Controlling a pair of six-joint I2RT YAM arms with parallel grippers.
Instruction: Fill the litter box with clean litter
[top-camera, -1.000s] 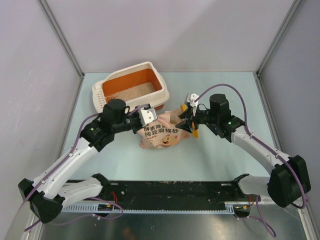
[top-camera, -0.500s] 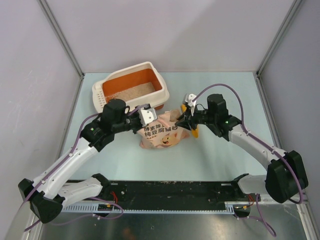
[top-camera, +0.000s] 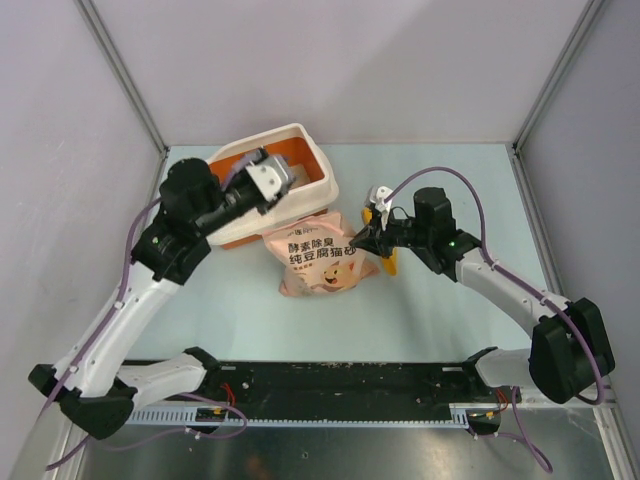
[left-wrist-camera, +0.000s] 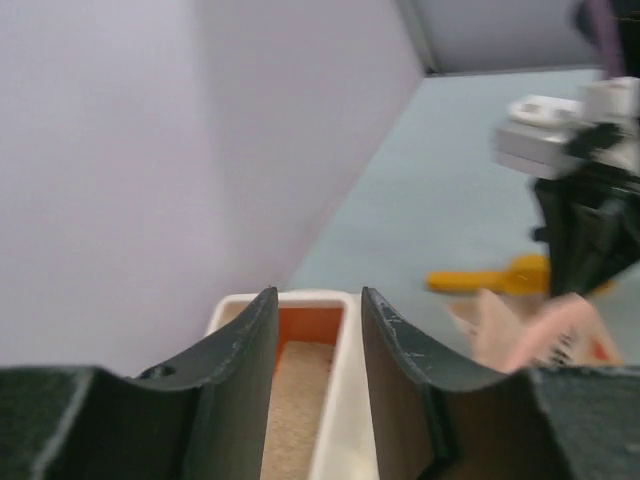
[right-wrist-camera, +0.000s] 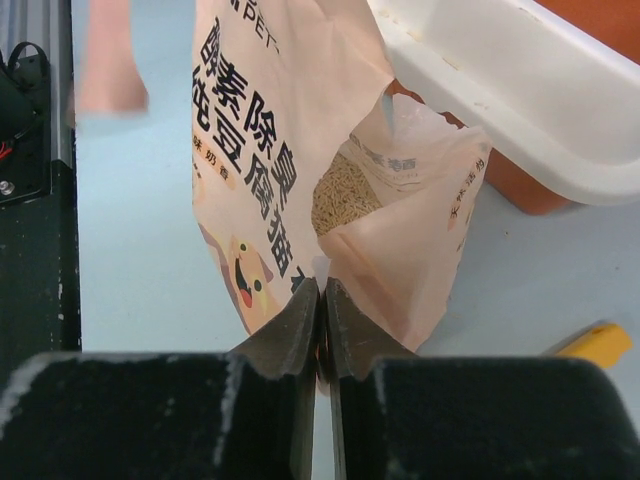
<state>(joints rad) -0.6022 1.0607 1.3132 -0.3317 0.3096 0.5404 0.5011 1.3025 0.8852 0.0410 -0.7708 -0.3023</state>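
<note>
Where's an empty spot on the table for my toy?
Two bare patches of table: the far right corner, between the right gripper and the back wall, and the near strip between the bag and the black rail. Crowded where the litter box, bag, scoop and right gripper meet.

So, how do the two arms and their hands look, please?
The left arm and right arm have white links, black joints and a purple cable looping alongside. The left hand and right hand each have two black tapering fingers and a grey-white block at the wrist.
</note>
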